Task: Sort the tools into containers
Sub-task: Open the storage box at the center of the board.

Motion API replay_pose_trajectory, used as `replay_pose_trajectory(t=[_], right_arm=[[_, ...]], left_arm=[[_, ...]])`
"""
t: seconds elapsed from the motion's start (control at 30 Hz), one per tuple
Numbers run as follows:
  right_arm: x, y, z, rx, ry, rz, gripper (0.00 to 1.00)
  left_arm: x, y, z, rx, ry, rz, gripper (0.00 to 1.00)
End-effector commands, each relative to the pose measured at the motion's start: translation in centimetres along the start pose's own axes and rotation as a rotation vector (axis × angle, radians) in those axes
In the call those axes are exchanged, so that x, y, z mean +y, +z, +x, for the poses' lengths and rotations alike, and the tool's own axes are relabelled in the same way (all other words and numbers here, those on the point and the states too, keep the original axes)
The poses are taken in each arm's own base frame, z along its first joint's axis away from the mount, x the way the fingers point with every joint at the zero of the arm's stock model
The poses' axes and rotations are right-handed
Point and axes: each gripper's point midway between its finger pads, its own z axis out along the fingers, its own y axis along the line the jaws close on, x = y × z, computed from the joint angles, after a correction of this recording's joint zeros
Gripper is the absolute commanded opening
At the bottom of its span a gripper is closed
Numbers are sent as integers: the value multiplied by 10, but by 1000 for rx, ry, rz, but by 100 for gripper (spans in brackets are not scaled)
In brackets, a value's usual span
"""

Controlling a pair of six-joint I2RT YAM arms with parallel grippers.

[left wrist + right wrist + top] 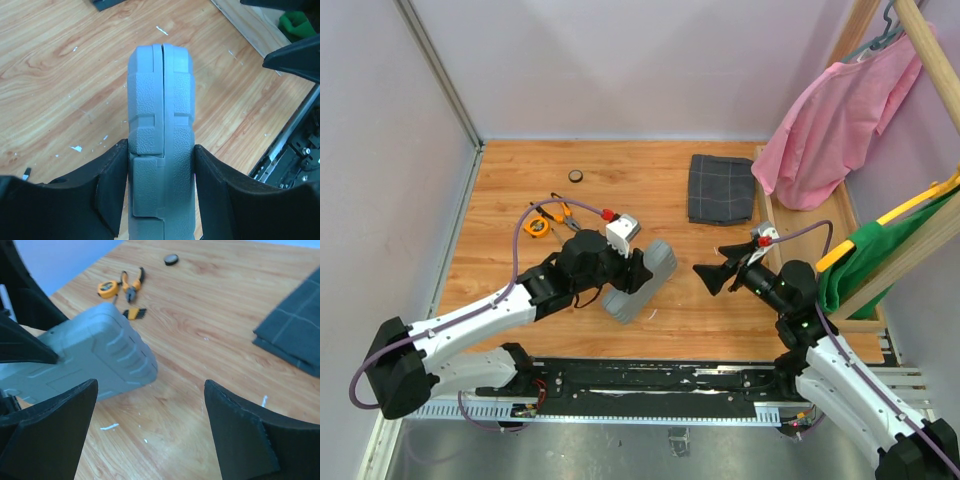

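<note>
top view: the left claw [635, 275] pinches the grey tool case [660, 262], which is held in the air over mid-worktop [520, 170] toward the near edge. the right claw [708, 278] is spread just beside it. the tape measure [537, 226] and pliers [560, 212] lie toward the far left corner.

left wrist: the case is shut, clamped across its thickness.

right wrist: a bit holder [135, 314] lies between the case and the pliers.

the step looks like opening the case. next, the right claw likely needs one half at the seam.

No readable text, labels or numbers
</note>
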Motion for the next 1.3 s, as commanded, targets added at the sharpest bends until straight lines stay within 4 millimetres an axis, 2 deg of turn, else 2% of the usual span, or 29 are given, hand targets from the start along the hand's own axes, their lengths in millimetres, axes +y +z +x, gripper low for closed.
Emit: replay_pose_trajectory(t=[0.0, 0.1, 0.2, 0.3, 0.43, 0.57, 0.7, 0.8, 1.27], right_arm=[[28, 0, -25, -113, -64, -161, 88], [34, -1, -26, -119, -93, -202, 88], [46, -3, -18, -106, -220, -299, 88], [49, -2, -17, -94, -270, -330, 87], [70, -2, -14, -115, -360, -458, 87], [102, -3, -3, -128, -563, -602, 88], [130, -6, 12, -92, -721, -742, 90], [143, -9, 20, -71, -758, -832, 90], [148, 17, 46, 87, -748, -911, 87]], left_arm=[[-22, -13, -33, -78, 111, 104, 0], [-31, -20, -26, -76, 243, 192, 0], [-40, -30, -14, -86, 378, 286, 0], [-40, -38, -12, -94, 441, 299, 0], [-42, -43, 5, -39, 555, 366, 0], [-42, -43, 18, 9, 613, 400, 0], [-40, -41, 25, 33, 648, 414, 0], [-42, -42, 29, 39, 659, 439, 0], [-57, -45, 41, 53, 672, 539, 0]])
